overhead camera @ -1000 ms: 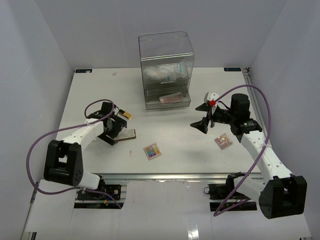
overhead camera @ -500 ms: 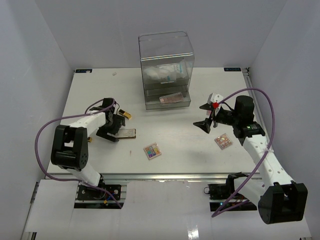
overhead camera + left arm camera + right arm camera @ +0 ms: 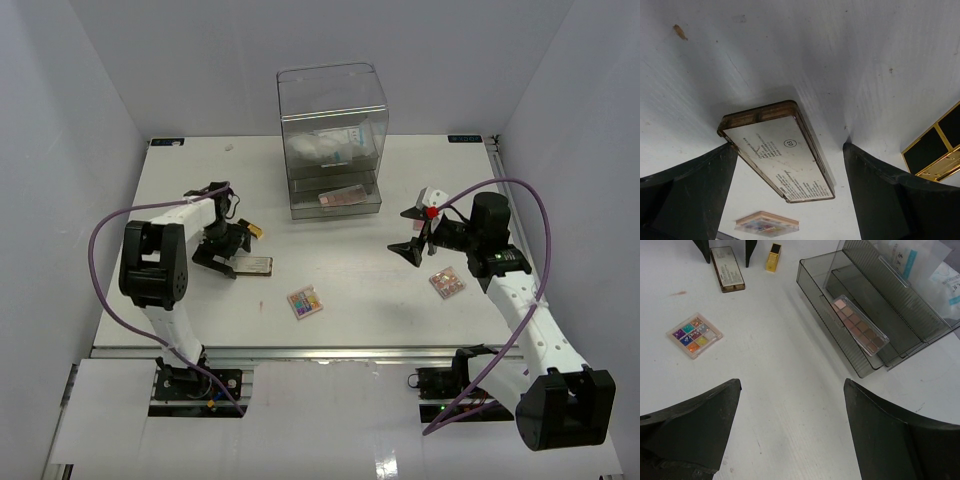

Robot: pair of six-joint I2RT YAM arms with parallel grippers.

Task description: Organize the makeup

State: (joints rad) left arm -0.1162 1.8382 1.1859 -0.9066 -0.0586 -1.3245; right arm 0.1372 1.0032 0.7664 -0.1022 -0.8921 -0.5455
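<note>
- Left gripper point(image 3: 222, 252): jaws spread wide, nothing held. The arm has re-posed over the last second.
- Bronze compact point(image 3: 782, 167): unmoved, flat between the fingers, not yet grasped. Thin rectangle, glossy brown rim, printed label up.
- Right gripper point(image 3: 408, 232): jaws apart, empty, hovering.
- Colourful palettes point(image 3: 304, 301) lie loose: sorting judged unfinished.

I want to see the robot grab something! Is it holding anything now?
Nothing. The left gripper's jaws stand open either side of the brown compact; the right gripper is open too.

Gold case point(image 3: 935, 149) partly beyond right edge
</note>
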